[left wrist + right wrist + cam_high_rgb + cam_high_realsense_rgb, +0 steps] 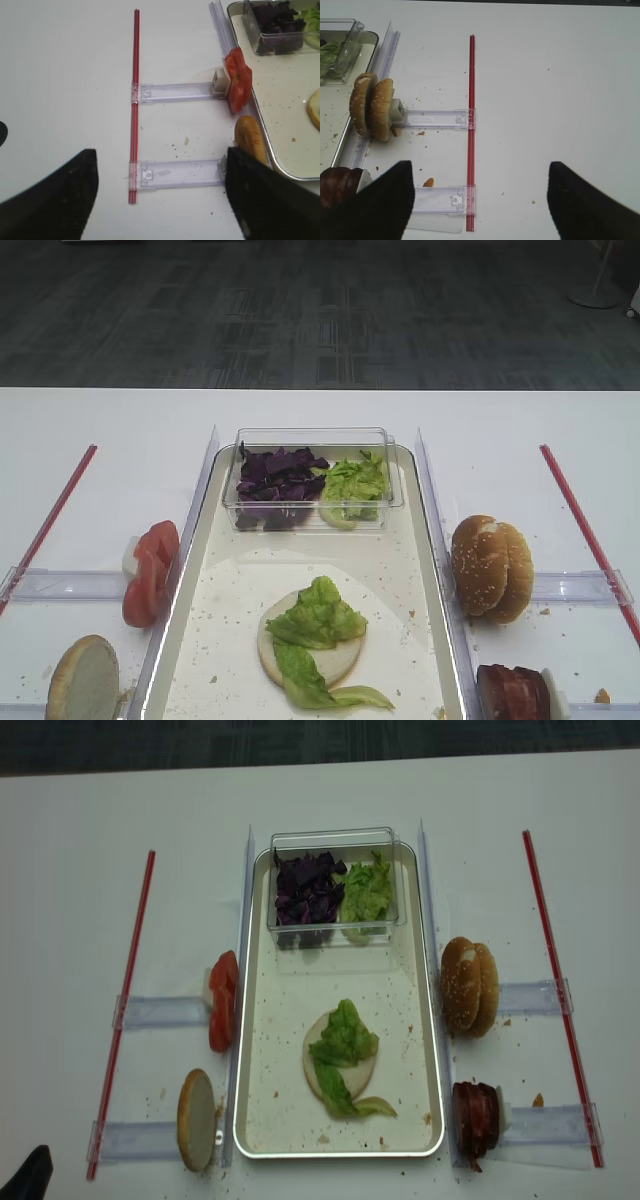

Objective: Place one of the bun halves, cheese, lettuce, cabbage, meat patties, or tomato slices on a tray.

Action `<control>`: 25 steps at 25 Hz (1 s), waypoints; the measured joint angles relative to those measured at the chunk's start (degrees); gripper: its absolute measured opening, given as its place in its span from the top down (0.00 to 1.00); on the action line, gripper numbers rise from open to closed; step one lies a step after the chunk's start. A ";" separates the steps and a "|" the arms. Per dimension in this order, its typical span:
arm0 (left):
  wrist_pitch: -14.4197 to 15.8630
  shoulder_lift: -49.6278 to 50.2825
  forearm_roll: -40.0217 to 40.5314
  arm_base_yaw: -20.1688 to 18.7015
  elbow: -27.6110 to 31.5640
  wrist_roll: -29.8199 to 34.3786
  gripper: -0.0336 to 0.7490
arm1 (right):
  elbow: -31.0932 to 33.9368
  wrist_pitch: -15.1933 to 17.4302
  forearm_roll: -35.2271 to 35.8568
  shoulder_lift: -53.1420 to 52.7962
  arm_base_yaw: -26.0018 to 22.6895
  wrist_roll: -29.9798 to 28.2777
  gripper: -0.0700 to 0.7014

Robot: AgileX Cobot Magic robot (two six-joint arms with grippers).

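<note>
Lettuce [345, 1045] hides much of the bun half [322, 1072] beneath.

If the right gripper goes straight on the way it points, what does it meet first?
Probably only bare white table. The right gripper stands open, and the red strip runs just left of its line, the sesame bun halves farther left. Depth is unclear.

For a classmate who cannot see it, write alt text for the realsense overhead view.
A cream tray holds a pale bun half topped with lettuce, behind it a clear tub of purple cabbage and more lettuce. Tomato slices stand left of the tray; sesame bun tops and meat patties stand right.
</note>
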 joint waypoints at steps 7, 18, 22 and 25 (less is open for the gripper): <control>0.00 0.00 0.00 0.00 0.00 0.00 0.33 | 0.00 0.00 0.00 0.00 0.00 0.10 0.17; 0.00 0.00 0.00 0.00 0.00 0.00 0.33 | 0.00 0.00 0.00 0.00 0.00 0.10 0.17; 0.00 0.00 0.00 0.00 0.00 0.00 0.33 | 0.00 0.00 0.00 0.00 0.00 0.10 0.17; 0.00 0.00 0.00 0.00 0.00 0.00 0.33 | 0.00 0.00 0.00 0.00 0.00 0.00 0.17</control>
